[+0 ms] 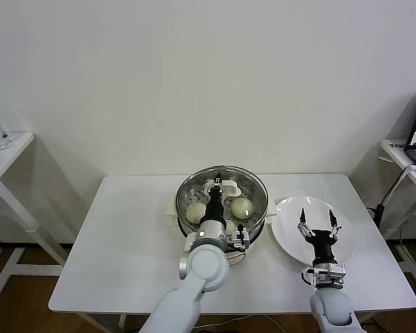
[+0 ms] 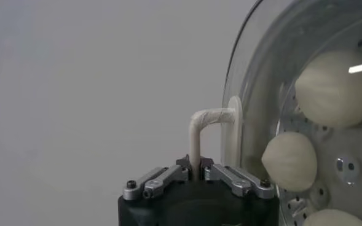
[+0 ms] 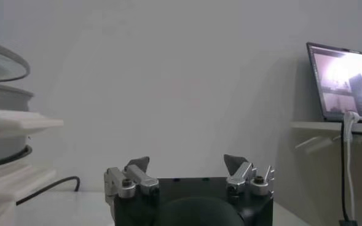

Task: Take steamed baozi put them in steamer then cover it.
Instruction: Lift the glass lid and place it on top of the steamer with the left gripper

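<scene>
The left gripper (image 1: 219, 189) hides part of the steamer (image 1: 253, 182) (only 2 baozi (image 1: 241, 207) show clearly).

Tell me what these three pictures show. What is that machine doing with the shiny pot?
It is a robot with two arms. The big picture looks down from its head at a white table. The other two come from cameras on its wrists. The left claw is shut on the white handle of the glass cover, which is held above the steamer. Through the glass you can see baozi, soft white buns, inside. The right claw is open and holds nothing; it hangs over a white plate beside the pot.
</scene>
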Available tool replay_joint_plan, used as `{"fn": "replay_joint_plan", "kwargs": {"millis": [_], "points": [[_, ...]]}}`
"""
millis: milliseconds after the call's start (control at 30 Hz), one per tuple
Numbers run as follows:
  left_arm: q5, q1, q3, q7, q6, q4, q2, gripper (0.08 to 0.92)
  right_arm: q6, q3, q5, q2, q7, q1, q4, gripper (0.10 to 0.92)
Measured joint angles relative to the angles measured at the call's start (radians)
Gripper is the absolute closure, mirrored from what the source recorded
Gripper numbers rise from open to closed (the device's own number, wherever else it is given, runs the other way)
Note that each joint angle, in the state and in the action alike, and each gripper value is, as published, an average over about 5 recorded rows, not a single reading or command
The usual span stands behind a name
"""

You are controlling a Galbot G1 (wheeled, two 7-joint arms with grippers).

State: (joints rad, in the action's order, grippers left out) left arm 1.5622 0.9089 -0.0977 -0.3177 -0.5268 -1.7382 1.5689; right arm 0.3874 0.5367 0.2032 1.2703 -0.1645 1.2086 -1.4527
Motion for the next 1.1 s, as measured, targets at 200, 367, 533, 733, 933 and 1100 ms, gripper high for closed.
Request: {"fn": "replay_joint_plan", "kwargs": {"millis": [200,367,533,733,933,1100], "points": [[0.015,0.001,0.001,-0.001,0.007,0.014,0.003,0.809,0.001,0.0,0.0,0.001,0.0,-0.001,0.002,0.203],[0.024,0.003,0.003,0.0,0.01,0.024,0.005,0.809,0.001,0.001,0.0,0.0,0.0,-0.004,0.003,0.203],[0.033,0.004,0.005,0.005,0.014,0.036,0.009,0.809,0.002,0.001,0.0,-0.001,0.0,-0.005,0.003,0.203],[0.043,0.003,0.008,0.011,0.021,0.046,0.01,0.809,0.004,0.002,0.0,-0.001,0.001,-0.005,0.003,0.203],[0.056,0.008,0.014,0.012,0.028,0.047,0.009,0.809,0.004,0.002,0.0,-0.001,0.001,-0.006,0.003,0.203],[0.065,0.015,0.017,0.008,0.035,0.045,0.01,0.809,0.004,0.001,0.0,-0.002,0.001,-0.01,0.003,0.203]]}}
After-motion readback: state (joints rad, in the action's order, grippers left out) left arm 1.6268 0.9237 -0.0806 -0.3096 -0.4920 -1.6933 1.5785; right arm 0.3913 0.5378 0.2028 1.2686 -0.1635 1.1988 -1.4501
